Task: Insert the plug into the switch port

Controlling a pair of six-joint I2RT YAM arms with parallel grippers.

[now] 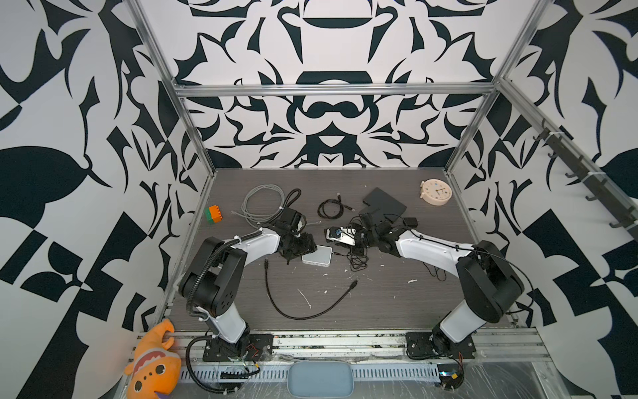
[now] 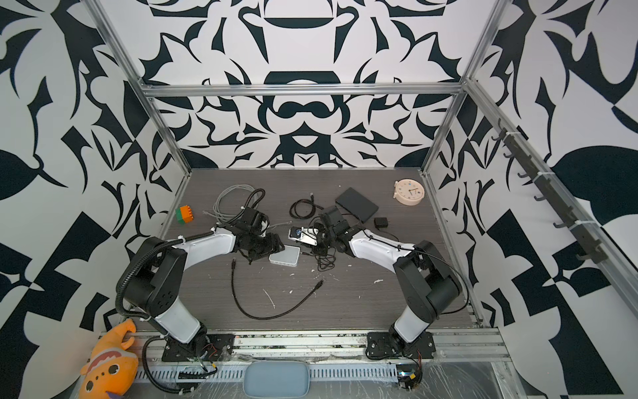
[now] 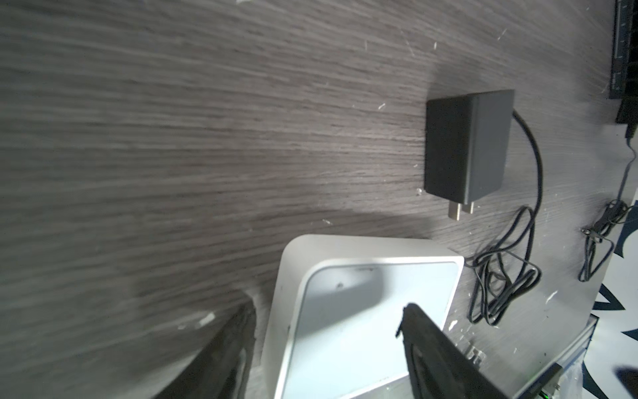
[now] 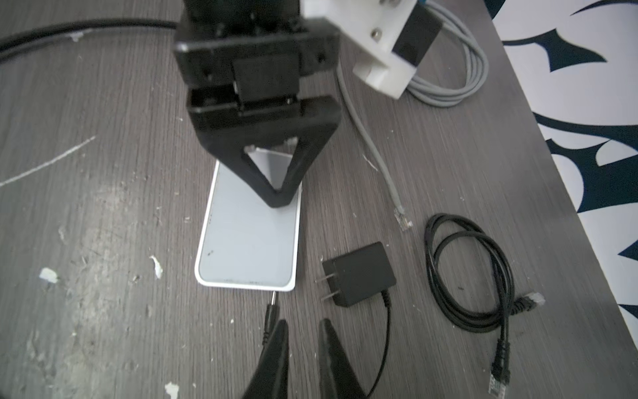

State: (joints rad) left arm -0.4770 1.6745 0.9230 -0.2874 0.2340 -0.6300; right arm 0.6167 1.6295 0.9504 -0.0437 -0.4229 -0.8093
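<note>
I read the clock with the back wall at 12 and the one white switch (image 4: 248, 241) at the centre of the dial; it lies mid-table (image 1: 379, 304) between my two grippers. My right gripper (image 4: 302, 326) is open only a slit, with nothing between the tips. The single plug (image 4: 271, 312) lies just outside one fingertip, its pin meeting the switch's 3 o'clock edge. I cannot tell how deep the pin sits. My left gripper (image 3: 329, 305) is spread wide at the 9 o'clock end and clamps nothing. One of its fingers (image 3: 435, 349) is over the top face, the other down beside the end wall. I count two black adapters. The near adapter (image 4: 360, 273) sits just at 1 o'clock beside the plug, hidden under my right wrist in both top views, and its thin cord (image 3: 500, 279) is tangled at 3. The far adapter (image 1: 411, 222) is well out at 2, beside one black box (image 1: 384, 204). There are three cables: a black coil (image 4: 469, 276) at 12, a grey coil (image 1: 263, 203) at 10 and a long loose cable (image 1: 303, 312) at 6. One clock (image 1: 436, 192) stands far out at 2, one orange-green block (image 1: 213, 214) at 9, and one plush toy (image 1: 153, 362) off the table at 8.
</note>
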